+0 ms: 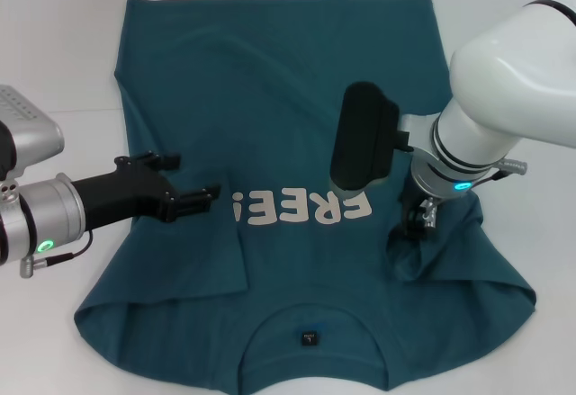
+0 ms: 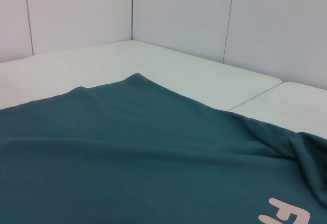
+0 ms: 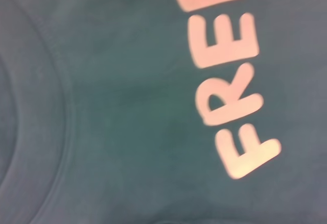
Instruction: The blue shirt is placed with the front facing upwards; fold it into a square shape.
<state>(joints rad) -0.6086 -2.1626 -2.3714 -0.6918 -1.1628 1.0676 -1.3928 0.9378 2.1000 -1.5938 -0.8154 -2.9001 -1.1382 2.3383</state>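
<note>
Head view: right pincer [image 1: 421,219] part open at blue shirt [image 1: 270,89], right sleeve side.

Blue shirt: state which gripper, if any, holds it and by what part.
Neither gripper holds the blue shirt; the right one is part open at its right sleeve, where the cloth is bunched and lifted. The left gripper lies over the folded left edge with fingers apart, gripping nothing visible.

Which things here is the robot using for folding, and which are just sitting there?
For the job:
- blue shirt, front up, its FREE letters showing
- left gripper, low over the shirt's left side
- right gripper, down at bunched cloth on the shirt's right side

Just there:
- white table
- white wall panels
</note>
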